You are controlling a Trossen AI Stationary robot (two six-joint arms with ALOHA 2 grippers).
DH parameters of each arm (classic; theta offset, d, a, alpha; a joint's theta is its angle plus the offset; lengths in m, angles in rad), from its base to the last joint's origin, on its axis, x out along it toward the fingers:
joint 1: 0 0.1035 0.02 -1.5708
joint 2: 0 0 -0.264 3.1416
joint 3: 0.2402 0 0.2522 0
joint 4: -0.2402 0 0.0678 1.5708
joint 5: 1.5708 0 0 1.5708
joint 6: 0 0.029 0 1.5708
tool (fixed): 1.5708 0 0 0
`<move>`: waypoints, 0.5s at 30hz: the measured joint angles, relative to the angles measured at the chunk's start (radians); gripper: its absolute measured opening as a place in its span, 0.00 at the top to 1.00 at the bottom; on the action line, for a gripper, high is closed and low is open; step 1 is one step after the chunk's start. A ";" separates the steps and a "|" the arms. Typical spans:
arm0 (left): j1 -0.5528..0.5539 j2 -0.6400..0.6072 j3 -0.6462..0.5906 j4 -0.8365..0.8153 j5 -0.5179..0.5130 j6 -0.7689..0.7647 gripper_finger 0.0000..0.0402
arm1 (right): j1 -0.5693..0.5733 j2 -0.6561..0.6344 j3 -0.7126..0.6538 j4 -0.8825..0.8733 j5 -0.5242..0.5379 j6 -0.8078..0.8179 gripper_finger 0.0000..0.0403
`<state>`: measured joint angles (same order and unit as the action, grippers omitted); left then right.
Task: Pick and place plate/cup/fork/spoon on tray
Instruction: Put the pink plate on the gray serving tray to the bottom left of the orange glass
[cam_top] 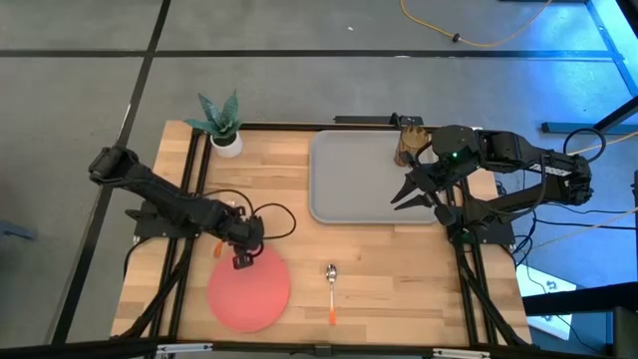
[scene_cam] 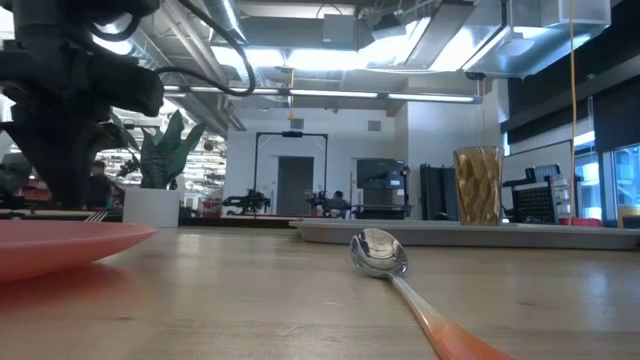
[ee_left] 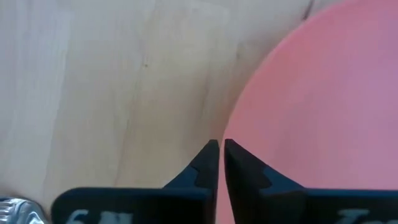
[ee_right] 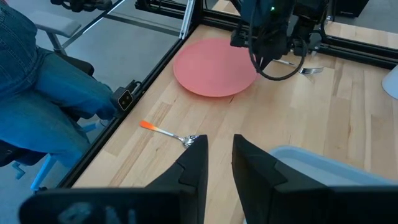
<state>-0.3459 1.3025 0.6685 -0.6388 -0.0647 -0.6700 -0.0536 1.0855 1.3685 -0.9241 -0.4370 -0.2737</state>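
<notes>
One flat round coral-red plate (cam_top: 248,290), one translucent amber plastic cup (cam_top: 408,143), one orange-handled metal spoon (cam_top: 331,289), one orange-handled metal fork (ee_right: 309,70), one grey rectangular tray (cam_top: 359,179), one white-potted green plant (cam_top: 223,124), one wooden worktop (cam_top: 389,269)

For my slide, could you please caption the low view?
Orange-handled metal spoon lying on wooden table, amber tumbler behind.
</notes>
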 joint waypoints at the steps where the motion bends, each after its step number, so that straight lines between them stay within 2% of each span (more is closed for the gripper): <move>1: 0.007 0.002 0.000 0.000 0.002 -0.001 0.92 | 0.000 0.000 0.000 0.000 0.000 0.000 0.82; 7: 0.043 0.047 0.000 -0.006 0.084 0.019 0.87 | 0.000 0.000 0.000 0.000 0.000 0.000 0.82; 15: 0.046 0.091 0.001 0.000 0.086 0.115 0.87 | 0.000 0.000 0.000 0.000 0.000 0.000 0.82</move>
<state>-0.3004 1.3940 0.6697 -0.6387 0.0216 -0.5552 -0.0537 1.0855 1.3685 -0.9241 -0.4370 -0.2735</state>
